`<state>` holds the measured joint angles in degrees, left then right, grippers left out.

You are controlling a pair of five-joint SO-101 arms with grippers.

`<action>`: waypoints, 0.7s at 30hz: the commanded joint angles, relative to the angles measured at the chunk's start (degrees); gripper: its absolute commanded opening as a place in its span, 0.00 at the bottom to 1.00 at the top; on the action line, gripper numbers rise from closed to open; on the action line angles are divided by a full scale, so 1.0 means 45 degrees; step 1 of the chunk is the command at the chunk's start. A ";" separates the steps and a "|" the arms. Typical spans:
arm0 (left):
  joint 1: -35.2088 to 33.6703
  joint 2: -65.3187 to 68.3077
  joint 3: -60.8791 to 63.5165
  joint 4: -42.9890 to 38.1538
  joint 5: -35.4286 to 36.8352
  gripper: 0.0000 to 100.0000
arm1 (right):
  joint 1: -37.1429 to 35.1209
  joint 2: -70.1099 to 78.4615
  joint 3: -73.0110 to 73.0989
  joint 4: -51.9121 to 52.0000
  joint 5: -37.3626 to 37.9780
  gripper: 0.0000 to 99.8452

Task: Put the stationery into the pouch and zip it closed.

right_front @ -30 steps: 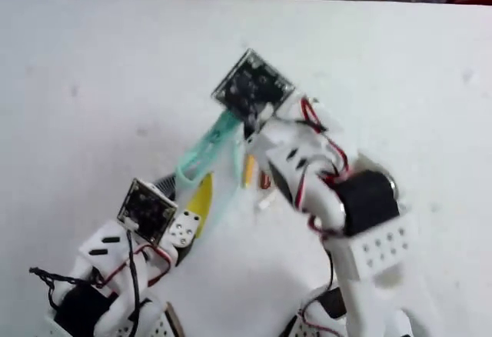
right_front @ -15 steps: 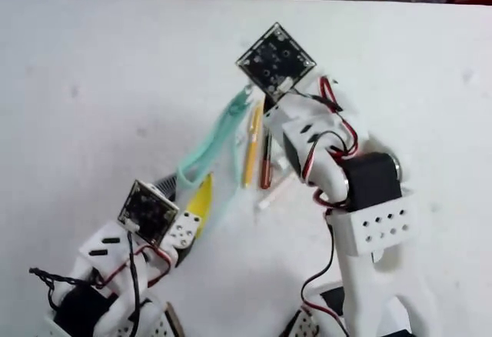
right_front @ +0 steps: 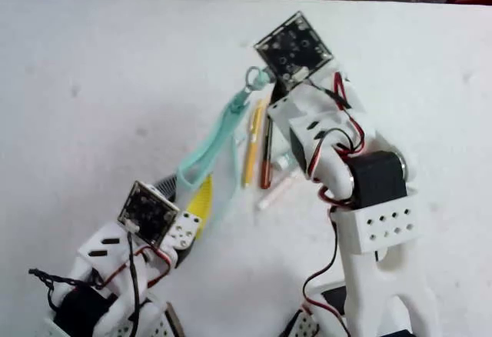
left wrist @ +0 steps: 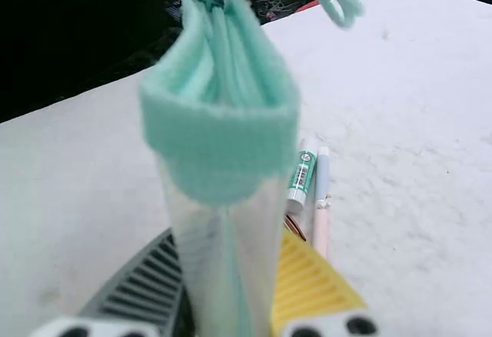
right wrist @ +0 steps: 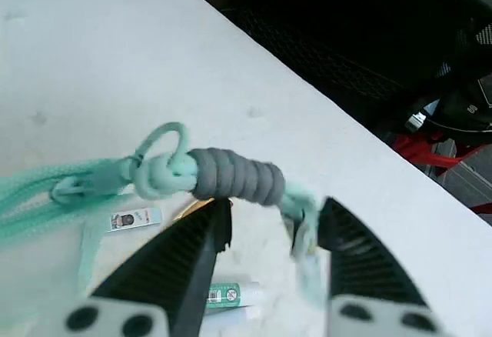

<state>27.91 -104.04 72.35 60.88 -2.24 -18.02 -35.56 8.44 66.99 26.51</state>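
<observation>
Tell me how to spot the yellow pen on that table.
Start with the white table and find the mint-green pouch stretched slantwise across its middle. Two pens lie side by side right next to it. The yellow pen is the one nearer the pouch; its neighbour, the brown pen, is much darker.

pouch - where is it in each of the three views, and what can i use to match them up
High view: the pouch is a mint strip slanting across the middle of the picture.
Left wrist view: it stands mid-picture, rising from between the jaws.
Right wrist view: its mint cord, with a grey wrap, lies just past the jaws.
Shared landmark: the green-labelled tube lying beside the pouch.
</observation>
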 commanded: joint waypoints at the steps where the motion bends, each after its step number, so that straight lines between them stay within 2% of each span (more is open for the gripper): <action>1: -0.0010 -0.0107 -0.0762 0.0039 0.0000 0.02 | -0.0322 -0.0166 -0.0195 0.0147 -0.0215 0.37; 7: -0.1866 -0.0107 -0.1915 0.0215 0.0020 0.02 | -0.0244 -0.0908 -0.0215 0.0498 -0.0234 0.30; 13: -0.4230 -0.0107 -0.2540 0.0469 0.0020 0.02 | -0.0225 -0.2452 -0.0176 0.1260 -0.0234 0.30; 18: -0.5617 -0.0107 -0.2462 0.0430 0.0059 0.02 | 0.0068 -0.2159 -0.0137 0.1905 -0.0293 0.30; 21: -0.5656 -0.0107 -0.1250 -0.0742 0.1387 0.02 | 0.0557 -0.1475 -0.0195 0.2159 -0.0664 0.30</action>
<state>3.56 -104.31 64.09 63.25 -1.80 -17.41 -44.18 8.35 75.96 25.45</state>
